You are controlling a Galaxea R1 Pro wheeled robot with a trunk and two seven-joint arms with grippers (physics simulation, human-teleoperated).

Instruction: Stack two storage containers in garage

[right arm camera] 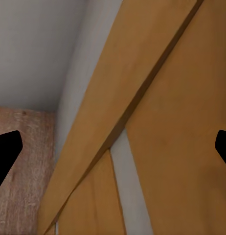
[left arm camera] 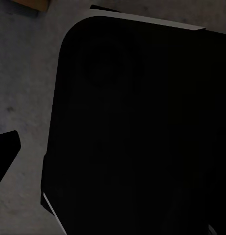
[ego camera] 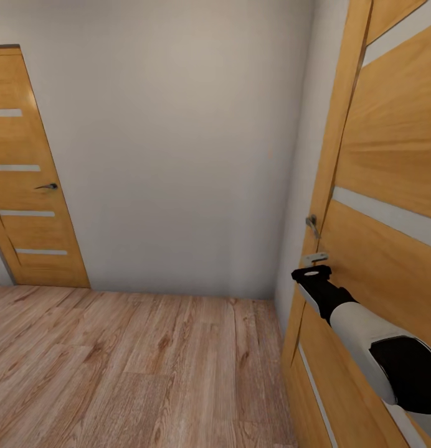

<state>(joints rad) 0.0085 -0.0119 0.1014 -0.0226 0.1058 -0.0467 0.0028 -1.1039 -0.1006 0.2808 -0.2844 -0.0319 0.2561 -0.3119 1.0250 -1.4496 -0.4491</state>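
Over by the hallway corner, two wooden doors: one far door [ego camera: 28,180] with a lever handle, one near door [ego camera: 390,186] with pale stripes. Right arm [ego camera: 365,336] stretches forward beside the near door's handle [ego camera: 312,225]; right claw [right arm camera: 113,147] spread wide, empty. Left claw, can't tell. Light plank floor [ego camera: 134,367], plain grey wall [ego camera: 178,143].

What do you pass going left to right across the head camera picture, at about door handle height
Closed wooden door with its dark handle → plain white wall → metal handle of the near wooden door → near wooden door, with the right arm reaching toward that handle.
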